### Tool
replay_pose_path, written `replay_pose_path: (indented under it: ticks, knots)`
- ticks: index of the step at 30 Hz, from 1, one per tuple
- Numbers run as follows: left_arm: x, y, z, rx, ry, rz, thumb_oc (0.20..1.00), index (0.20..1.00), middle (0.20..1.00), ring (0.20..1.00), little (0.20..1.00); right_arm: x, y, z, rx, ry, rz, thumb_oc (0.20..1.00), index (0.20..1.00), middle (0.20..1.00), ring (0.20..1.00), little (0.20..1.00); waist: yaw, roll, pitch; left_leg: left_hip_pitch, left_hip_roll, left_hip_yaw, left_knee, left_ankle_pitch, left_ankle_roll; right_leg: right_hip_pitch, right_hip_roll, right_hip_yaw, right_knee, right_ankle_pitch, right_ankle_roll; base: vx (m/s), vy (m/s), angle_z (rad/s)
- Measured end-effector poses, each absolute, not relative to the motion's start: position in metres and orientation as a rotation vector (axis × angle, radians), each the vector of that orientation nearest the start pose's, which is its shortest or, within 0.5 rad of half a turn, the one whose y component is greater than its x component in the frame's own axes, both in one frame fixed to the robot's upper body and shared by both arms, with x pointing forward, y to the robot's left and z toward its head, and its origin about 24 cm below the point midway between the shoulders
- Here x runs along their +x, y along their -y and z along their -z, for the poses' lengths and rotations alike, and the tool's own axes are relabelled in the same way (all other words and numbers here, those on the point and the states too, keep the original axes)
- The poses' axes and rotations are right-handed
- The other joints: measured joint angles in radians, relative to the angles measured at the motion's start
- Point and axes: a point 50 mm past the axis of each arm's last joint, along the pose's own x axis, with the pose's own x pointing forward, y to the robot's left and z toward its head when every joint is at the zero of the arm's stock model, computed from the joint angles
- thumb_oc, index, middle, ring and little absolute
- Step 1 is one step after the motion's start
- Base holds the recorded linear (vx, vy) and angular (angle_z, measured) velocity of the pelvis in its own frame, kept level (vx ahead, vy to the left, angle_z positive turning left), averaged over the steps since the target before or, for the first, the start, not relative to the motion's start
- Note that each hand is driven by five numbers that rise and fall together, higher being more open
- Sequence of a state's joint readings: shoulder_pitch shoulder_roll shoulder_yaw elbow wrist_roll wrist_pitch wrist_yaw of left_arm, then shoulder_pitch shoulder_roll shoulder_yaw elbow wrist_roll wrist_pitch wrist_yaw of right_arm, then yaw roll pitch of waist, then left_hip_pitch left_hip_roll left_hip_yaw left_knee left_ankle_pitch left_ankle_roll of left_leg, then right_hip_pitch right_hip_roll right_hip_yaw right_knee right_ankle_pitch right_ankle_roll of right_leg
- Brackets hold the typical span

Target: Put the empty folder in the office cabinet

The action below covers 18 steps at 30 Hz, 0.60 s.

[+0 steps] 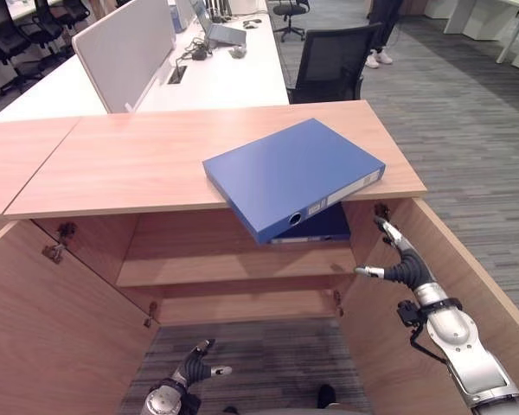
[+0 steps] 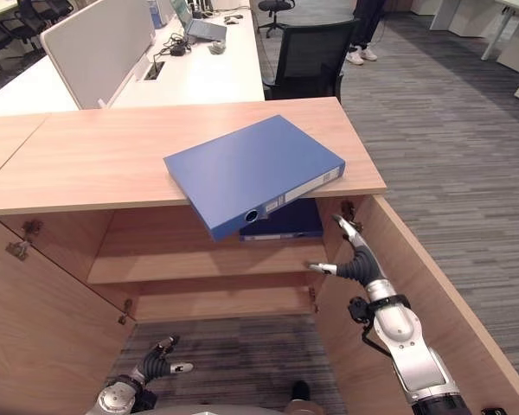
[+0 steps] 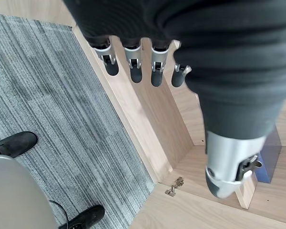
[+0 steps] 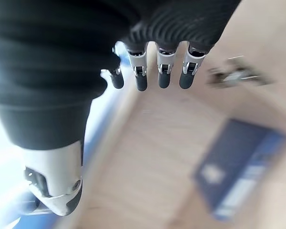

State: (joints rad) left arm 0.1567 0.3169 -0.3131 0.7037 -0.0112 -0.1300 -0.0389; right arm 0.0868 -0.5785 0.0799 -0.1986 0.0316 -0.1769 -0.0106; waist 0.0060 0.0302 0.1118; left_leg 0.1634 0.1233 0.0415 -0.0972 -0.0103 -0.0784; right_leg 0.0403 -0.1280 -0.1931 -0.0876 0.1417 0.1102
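Nearest, the left hand (image 1: 195,369) hangs low over the carpet before the open cabinet (image 1: 242,164), fingers loose and apart, holding nothing. The right hand (image 1: 400,259) is raised just inside the right door (image 1: 467,285), fingers spread, empty. Between both open doors the shelf (image 1: 216,259) front lies unobstructed. Two blue folders show: one folder (image 1: 285,173) on the cabinet top, a corner overhanging its front edge; a second folder (image 1: 324,226) lies on the shelf beneath. Beyond stand a desk (image 1: 233,78) and several chairs (image 1: 333,65).

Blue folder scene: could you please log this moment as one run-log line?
blue folder: on cabinet top, overhanging front | doors: open | right hand: open, raised below it | left hand: open, low
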Motion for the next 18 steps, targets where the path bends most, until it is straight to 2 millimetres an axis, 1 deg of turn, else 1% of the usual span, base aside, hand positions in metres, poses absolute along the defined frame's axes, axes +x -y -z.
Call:
replay_pose_path:
  ticks: [1, 3, 5, 8, 9, 10, 11, 12, 13, 16, 18]
  knots:
    - [0.133, -0.199, 0.122, 0.342, -0.777, 0.233, 1.000, 1.000, 1.000, 1.000, 1.000, 0.235, 0.204, -0.113, -0.488, 0.318, -0.194, 1.000, 1.000, 1.000, 1.000, 1.000, 0.001, -0.001, 0.000, 0.000, 0.000, 0.000, -0.001, 0.000, 0.000, 0.000, 0.000, 0.000, 0.000, 0.000, 0.000, 0.00, 0.000, 0.00]
    - [0.132, -0.200, 0.122, 0.340, -0.780, 0.231, 1.000, 1.000, 1.000, 1.000, 1.000, 0.235, 0.196, -0.130, -0.497, 0.402, -0.215, 1.000, 1.000, 1.000, 1.000, 1.000, 0.003, 0.000, 0.001, -0.001, 0.000, 0.000, -0.001, 0.000, 0.000, 0.000, -0.001, 0.000, 0.000, -0.001, 0.000, 0.00, 0.000, 0.00]
    - [0.131, -0.200, 0.122, 0.340, -0.781, 0.230, 1.000, 1.000, 1.000, 1.000, 1.000, 0.235, 0.190, -0.153, -0.569, 0.528, -0.217, 1.000, 1.000, 1.000, 1.000, 1.000, 0.002, -0.002, 0.001, 0.000, 0.000, 0.000, -0.001, 0.000, 0.000, 0.000, 0.000, 0.000, 0.000, -0.001, 0.001, 0.04, 0.004, 0.00]
    - [0.129, -0.199, 0.122, 0.339, -0.766, 0.226, 1.000, 1.000, 1.000, 1.000, 1.000, 0.230, 0.193, -0.181, -0.906, 0.693, -0.162, 1.000, 1.000, 1.000, 1.000, 1.000, 0.006, -0.001, 0.002, 0.000, -0.002, -0.003, 0.000, 0.000, 0.000, 0.001, -0.002, -0.002, 0.000, -0.003, 0.003, 0.01, -0.001, 0.01]
    - [0.128, -0.200, 0.122, 0.340, -0.769, 0.224, 1.000, 1.000, 1.000, 1.000, 1.000, 0.230, 0.195, -0.184, -0.954, 0.717, -0.145, 1.000, 1.000, 1.000, 1.000, 1.000, 0.005, -0.003, 0.001, 0.001, -0.002, -0.003, 0.003, 0.000, 0.000, 0.002, -0.002, -0.002, 0.000, -0.004, 0.003, 0.00, 0.000, 0.00]
    - [0.125, -0.200, 0.123, 0.341, -0.774, 0.223, 1.000, 1.000, 1.000, 1.000, 1.000, 0.231, 0.196, -0.187, -1.037, 0.748, -0.110, 1.000, 1.000, 1.000, 1.000, 1.000, 0.006, -0.005, 0.001, 0.002, -0.001, -0.004, 0.007, 0.000, 0.000, 0.005, 0.000, -0.004, 0.000, -0.005, 0.004, 0.01, -0.009, 0.04]
    - [0.124, -0.199, 0.124, 0.345, -0.774, 0.225, 1.000, 1.000, 1.000, 1.000, 1.000, 0.231, 0.196, -0.189, -1.176, 0.784, -0.096, 1.000, 1.000, 1.000, 1.000, 1.000, 0.004, -0.006, 0.001, 0.000, -0.001, -0.007, 0.007, 0.000, 0.000, 0.005, -0.001, -0.007, 0.000, -0.006, 0.004, 0.02, -0.010, 0.05]
    - [0.123, -0.200, 0.124, 0.358, -0.773, 0.229, 1.000, 1.000, 1.000, 1.000, 1.000, 0.231, 0.197, -0.190, -1.252, 0.795, -0.099, 1.000, 1.000, 1.000, 1.000, 1.000, 0.005, -0.006, 0.001, -0.001, 0.000, -0.009, 0.007, 0.000, 0.000, 0.005, -0.001, -0.008, 0.000, -0.006, 0.004, 0.03, -0.011, 0.07]
    - [0.122, -0.200, 0.124, 0.365, -0.773, 0.228, 1.000, 1.000, 1.000, 1.000, 1.000, 0.232, 0.197, -0.191, -1.371, 0.827, -0.102, 1.000, 1.000, 1.000, 1.000, 1.000, 0.003, -0.006, 0.001, 0.001, -0.001, -0.012, 0.008, 0.000, 0.000, 0.008, -0.001, -0.011, 0.000, -0.007, 0.005, 0.02, -0.005, 0.06]
    - [0.123, -0.193, 0.125, 0.387, -0.763, 0.263, 1.000, 1.000, 1.000, 1.000, 1.000, 0.241, 0.188, -0.187, -1.565, 0.894, -0.159, 1.000, 1.000, 1.000, 1.000, 1.000, 0.009, -0.007, 0.003, 0.001, -0.001, -0.021, 0.008, 0.000, 0.000, 0.014, -0.002, -0.018, 0.000, -0.009, 0.006, 0.01, -0.007, 0.07]
    - [0.124, -0.190, 0.125, 0.399, -0.758, 0.279, 1.000, 1.000, 1.000, 1.000, 1.000, 0.246, 0.179, -0.187, -1.631, 0.948, -0.195, 1.000, 1.000, 1.000, 1.000, 1.000, 0.009, -0.007, 0.003, 0.000, -0.001, -0.024, 0.008, 0.000, 0.000, 0.015, -0.002, -0.022, 0.000, -0.009, 0.006, -0.01, -0.008, 0.06]
